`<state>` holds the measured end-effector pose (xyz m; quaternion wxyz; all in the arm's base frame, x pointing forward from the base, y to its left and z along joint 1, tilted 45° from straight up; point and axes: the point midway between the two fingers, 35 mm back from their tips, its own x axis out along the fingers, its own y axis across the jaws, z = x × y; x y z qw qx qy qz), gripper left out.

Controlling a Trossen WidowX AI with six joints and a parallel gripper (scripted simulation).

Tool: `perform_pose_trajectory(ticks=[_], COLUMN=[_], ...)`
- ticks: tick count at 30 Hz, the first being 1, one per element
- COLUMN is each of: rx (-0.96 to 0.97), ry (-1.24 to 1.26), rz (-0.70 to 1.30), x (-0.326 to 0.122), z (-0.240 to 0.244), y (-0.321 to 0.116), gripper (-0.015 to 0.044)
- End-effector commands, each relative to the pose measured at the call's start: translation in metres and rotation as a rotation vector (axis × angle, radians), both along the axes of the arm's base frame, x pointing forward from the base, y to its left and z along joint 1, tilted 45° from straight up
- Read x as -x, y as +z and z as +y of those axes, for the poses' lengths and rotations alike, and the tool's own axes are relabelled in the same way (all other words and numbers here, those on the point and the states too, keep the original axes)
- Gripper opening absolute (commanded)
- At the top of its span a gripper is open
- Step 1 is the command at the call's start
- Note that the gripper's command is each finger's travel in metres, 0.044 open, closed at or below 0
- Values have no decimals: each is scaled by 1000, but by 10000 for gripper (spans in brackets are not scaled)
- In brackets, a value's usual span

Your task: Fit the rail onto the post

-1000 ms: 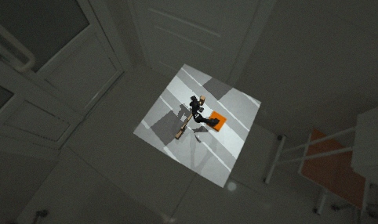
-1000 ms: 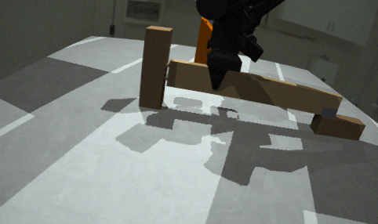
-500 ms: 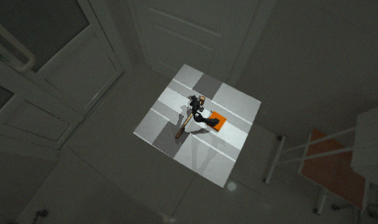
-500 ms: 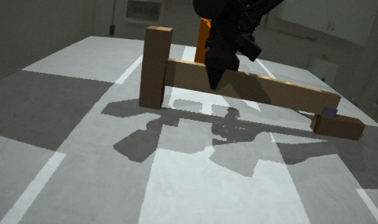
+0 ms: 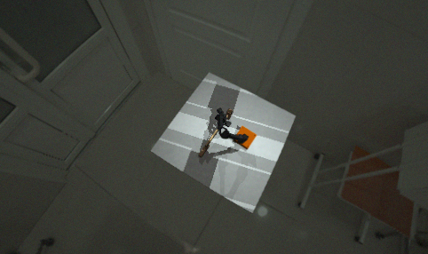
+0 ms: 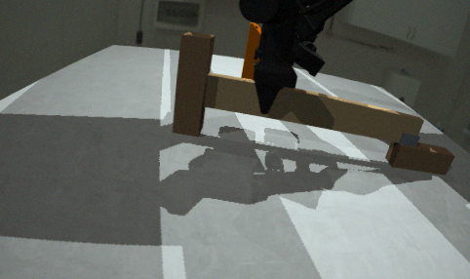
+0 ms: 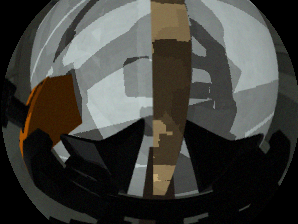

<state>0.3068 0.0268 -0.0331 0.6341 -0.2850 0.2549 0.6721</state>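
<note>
My gripper (image 6: pixel 267 106) standing open astride the rail (image 6: pixel 341 112) at frame centre, gripping nothing, rail's near end meeting the post (image 6: pixel 191 84) at left, far end sitting on the footboard block (image 6: pixel 420 157) at right, bench (image 6: pixel 97 92) beneath

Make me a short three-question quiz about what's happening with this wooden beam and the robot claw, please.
1. True or false: the rail lies flat on the table.
2. The gripper is: A) open around the rail, B) clamped on the post, C) out of sight.
3. What does the rail's far end rest on?

Key
1. False: it is raised, its near end against the post.
2. A.
3. The low footboard block.
</note>
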Motion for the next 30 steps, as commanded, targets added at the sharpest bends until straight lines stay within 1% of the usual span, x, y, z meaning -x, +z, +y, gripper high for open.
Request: perform_pose_trajectory(ticks=[1, 6, 11, 14, 16, 30], rx=[0, 0, 0, 2, 3, 3], ry=[0, 0, 0, -3, -3, -3], rz=[-1, -1, -1, -5, -6, -6], x=[0, 0, 0, 0, 1, 1], z=[0, 0, 0, 0, 0, 0], y=[0, 0, 2, 33, 43, 43], gripper=[315, 440, 440, 440, 440, 440])
